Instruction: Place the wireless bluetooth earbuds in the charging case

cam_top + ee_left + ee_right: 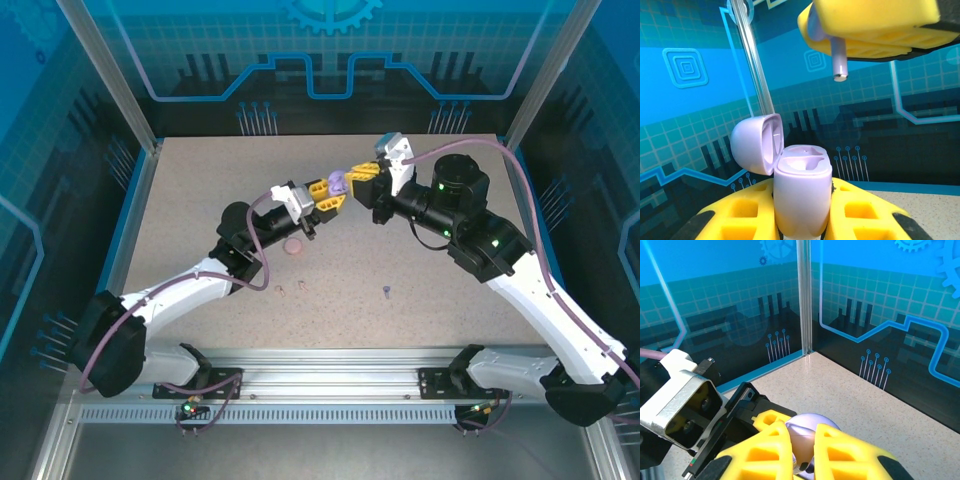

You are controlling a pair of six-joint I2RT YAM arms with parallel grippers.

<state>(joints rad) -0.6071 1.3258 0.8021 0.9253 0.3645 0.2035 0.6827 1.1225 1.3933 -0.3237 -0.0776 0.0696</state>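
Robotics lab, enclosed test cell. Aluminium frame posts (108, 75) carry clear panels, and behind them is a blue printed backdrop (330, 60) of gears and circuit traces. Speckled beige tabletop (420, 300). Two white-and-black robot arms, left arm (190, 285) and right arm (530, 290), are bolted to a slotted aluminium rail (330, 385) at the near edge. Purple cabling (470, 143) runs along the arms.

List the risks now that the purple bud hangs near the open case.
1. In the left wrist view the bud hangs right of the case slots, not over them; a straight drop would likely hit the rim or miss.
2. The right gripper grips the bud by its head, stem free; it may tilt on release.
3. The lid stands open; a bump could shut it.
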